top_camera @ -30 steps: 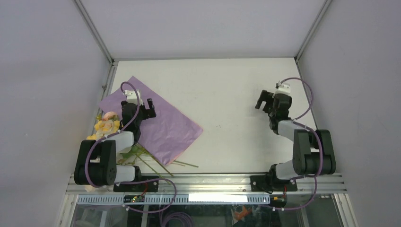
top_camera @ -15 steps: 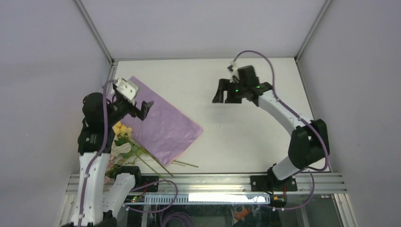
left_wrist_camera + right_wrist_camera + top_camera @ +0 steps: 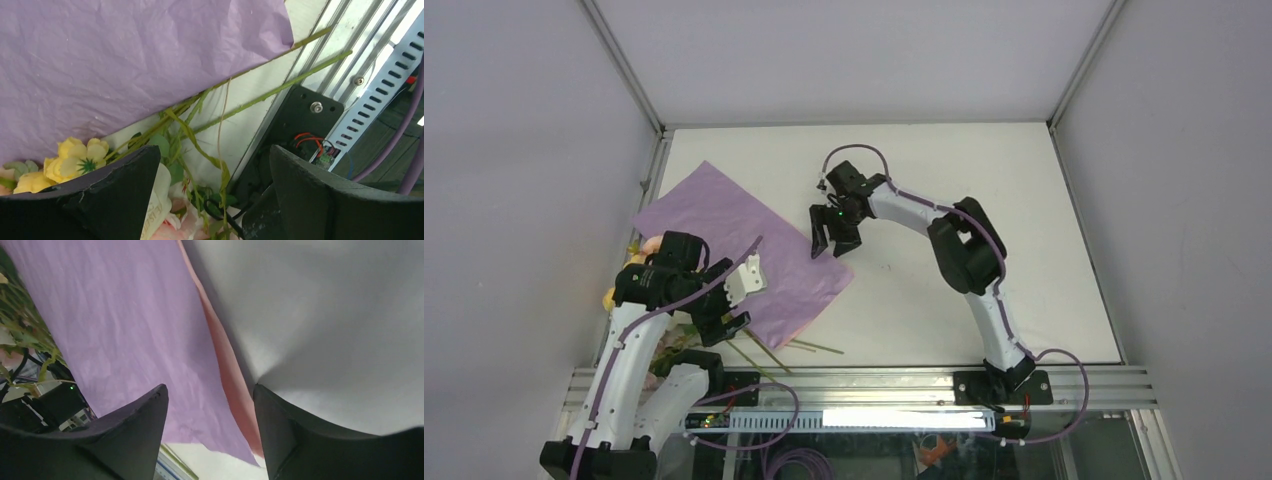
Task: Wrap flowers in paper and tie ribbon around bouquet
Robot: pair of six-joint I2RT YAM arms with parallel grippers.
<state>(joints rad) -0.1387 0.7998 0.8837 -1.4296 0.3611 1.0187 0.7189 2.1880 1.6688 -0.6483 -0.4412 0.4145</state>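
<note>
Presently, the large, crinkled lilac-purple paper sheet (image 3: 744, 245) lies flat on the white table (image 3: 984, 170), left of centre, with one corner pointing right. Its pink underside (image 3: 227, 360) shows as a narrow strip along the right edge in the right wrist view.

The small bunch of yellow and pink flowers (image 3: 80, 155) lies beside the sheet's near-left edge, partly hidden by the left arm from above. Its long thin green stems (image 3: 260, 95) run along that edge toward the metal rail (image 3: 864, 378).

Left gripper (image 3: 215, 152): jaws spread wide with nothing between them, positioned over the leaves and blooms.

Right gripper (image 3: 210, 390): jaws parted and empty, straddling the paper's right edge, one finger over lilac and the other over bare table. Contact with the sheet cannot be determined.
</note>
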